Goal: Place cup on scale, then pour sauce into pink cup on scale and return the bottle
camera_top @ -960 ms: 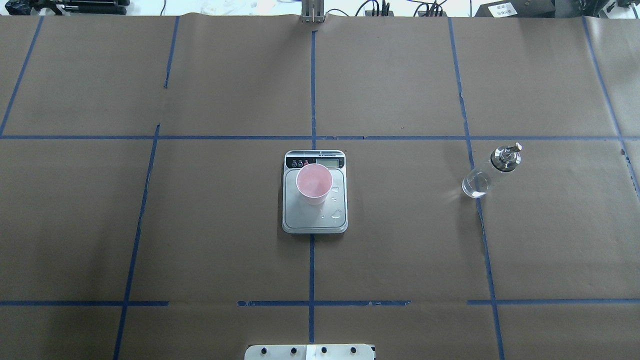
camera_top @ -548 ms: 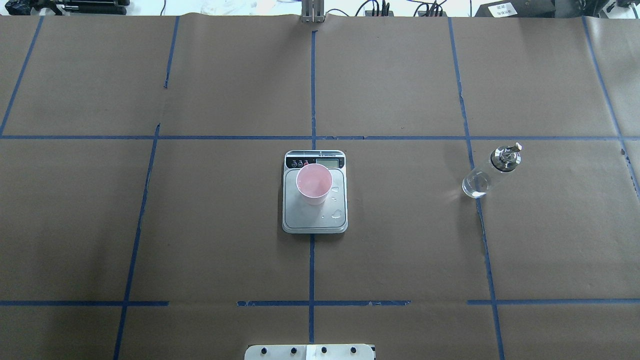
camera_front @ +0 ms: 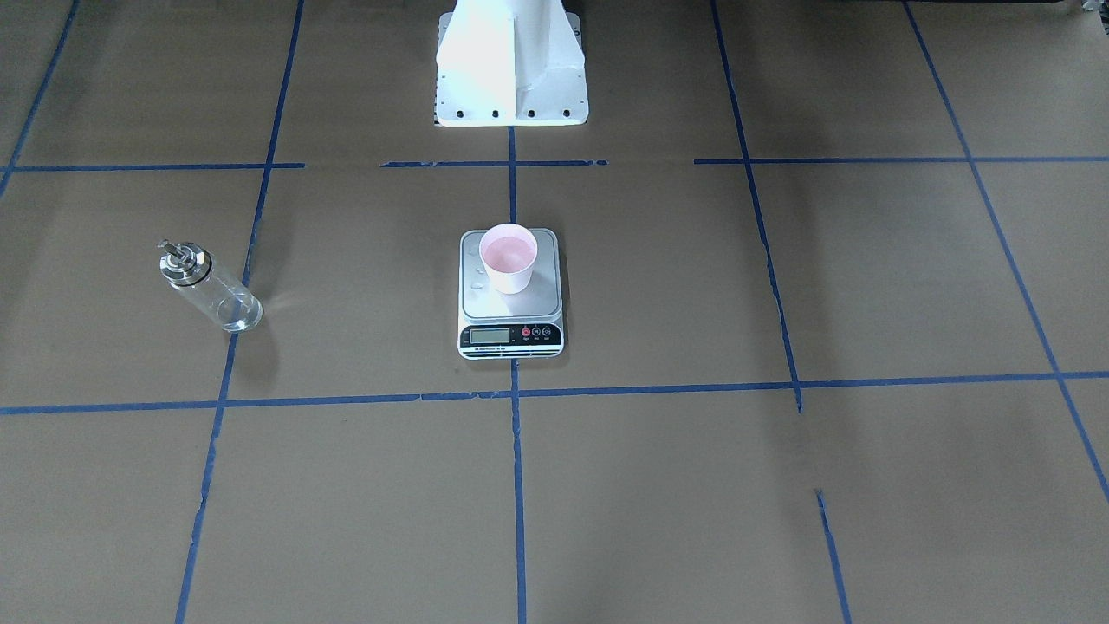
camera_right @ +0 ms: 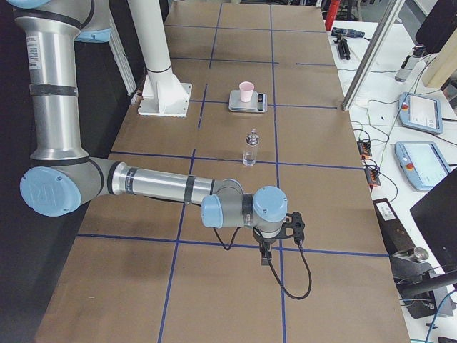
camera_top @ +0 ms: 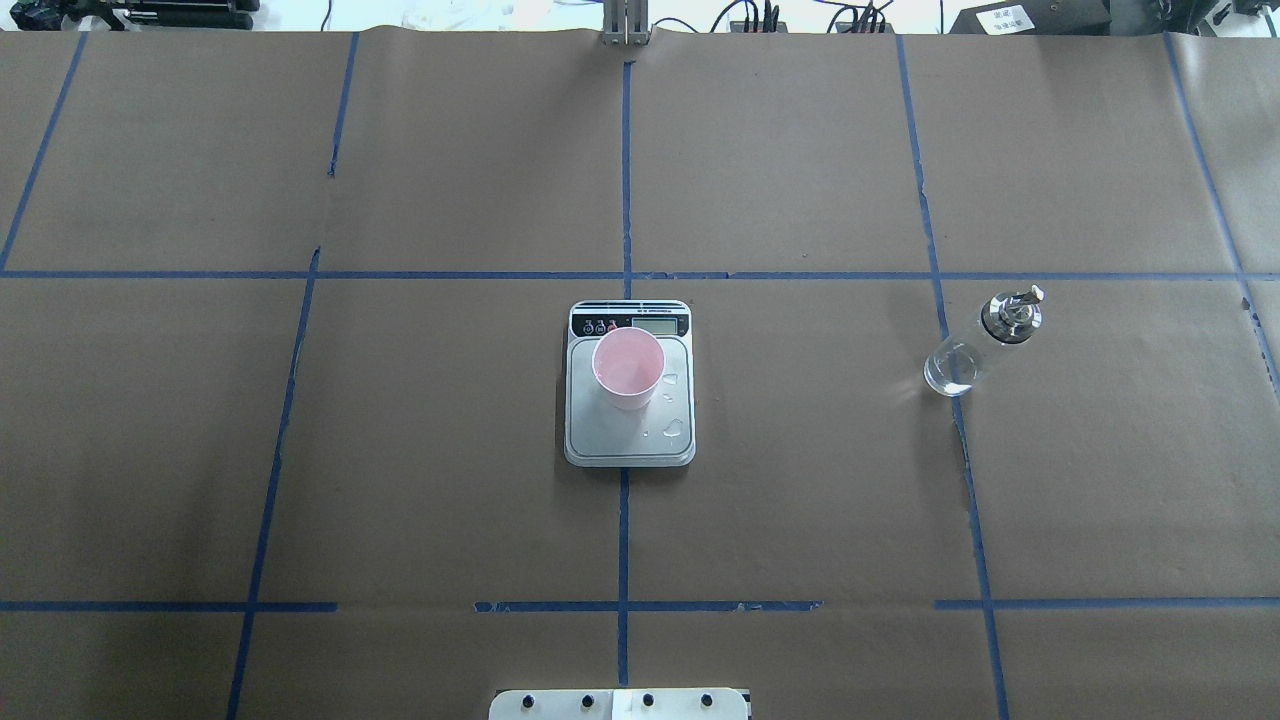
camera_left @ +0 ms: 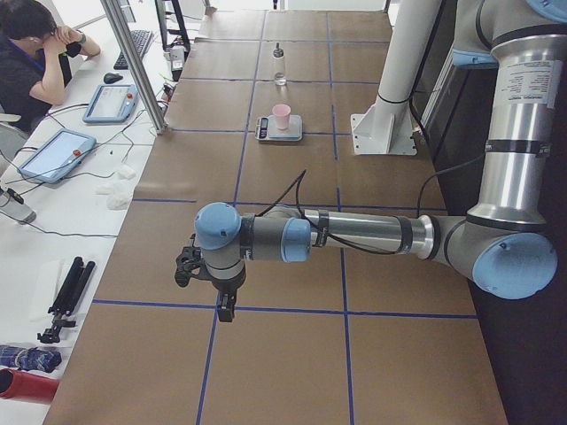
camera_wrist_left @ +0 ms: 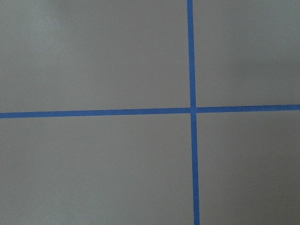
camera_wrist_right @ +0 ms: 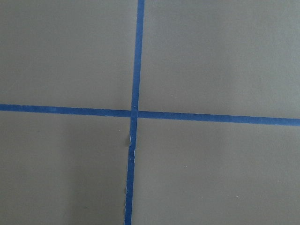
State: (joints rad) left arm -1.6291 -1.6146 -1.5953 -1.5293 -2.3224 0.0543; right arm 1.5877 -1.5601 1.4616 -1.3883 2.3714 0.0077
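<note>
The pink cup [camera_top: 628, 368] stands upright on the scale [camera_top: 630, 440] at the table's middle, and clear drops lie on the steel plate beside it. The glass bottle [camera_top: 975, 345] with its silver cap stands upright, free of any gripper, far to the right of the scale; the sauce in it is barely visible. From the front-facing camera the cup [camera_front: 509, 256] and bottle [camera_front: 208, 286] stand the same way. My left gripper [camera_left: 226, 310] and right gripper [camera_right: 265, 259] hang over bare paper at the table's two ends, far from all of these. I cannot tell whether either is open or shut.
Blue tape lines cross the brown paper table cover. The robot's white base [camera_front: 511, 61] stands at the near long edge. Beyond the far long edge are a metal post [camera_left: 133, 62], tablets [camera_left: 53, 152], and a seated person [camera_left: 27, 53].
</note>
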